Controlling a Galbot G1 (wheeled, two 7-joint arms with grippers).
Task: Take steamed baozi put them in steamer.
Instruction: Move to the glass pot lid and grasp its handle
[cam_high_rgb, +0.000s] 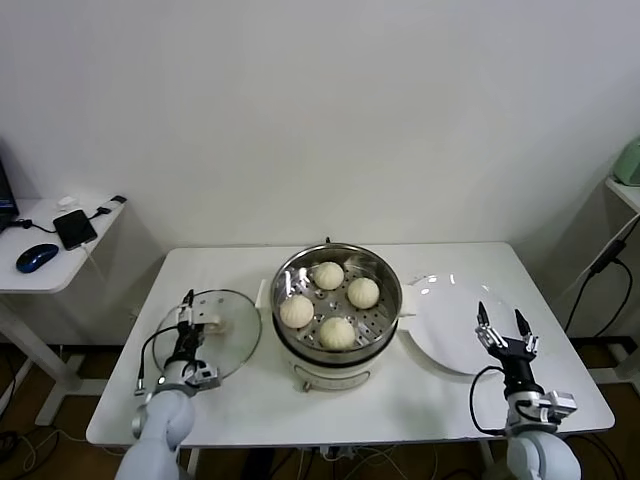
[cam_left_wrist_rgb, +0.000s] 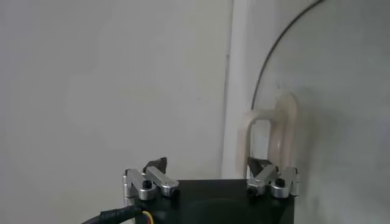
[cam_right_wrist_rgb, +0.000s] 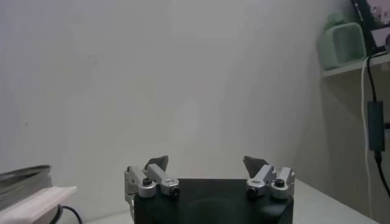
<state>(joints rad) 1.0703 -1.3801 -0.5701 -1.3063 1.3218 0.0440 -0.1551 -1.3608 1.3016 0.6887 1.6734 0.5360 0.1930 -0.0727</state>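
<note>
The steamer (cam_high_rgb: 384, 272), a shiny steel pot on a white base, stands mid-table with several cream-white steamed baozi (cam_high_rgb: 337, 332) on its perforated tray. My left gripper (cam_high_rgb: 190, 312) hovers open over the glass lid (cam_high_rgb: 236, 332), nothing between its fingers. In the left wrist view the left gripper (cam_left_wrist_rgb: 207, 165) faces the lid's beige handle (cam_left_wrist_rgb: 277, 125), a little apart from it. My right gripper (cam_high_rgb: 500, 318) stands open and empty at the near edge of the white plate (cam_high_rgb: 445, 315). The right gripper (cam_right_wrist_rgb: 206, 162) points at the wall, with the steamer rim (cam_right_wrist_rgb: 21, 178) at one side.
The white table (cam_high_rgb: 240, 402) ends close behind both grippers. A side desk (cam_high_rgb: 40, 272) with a mouse and a phone stands at the far left. A shelf with a pale green object (cam_right_wrist_rgb: 342, 41) and hanging cables (cam_high_rgb: 600, 268) is at the right.
</note>
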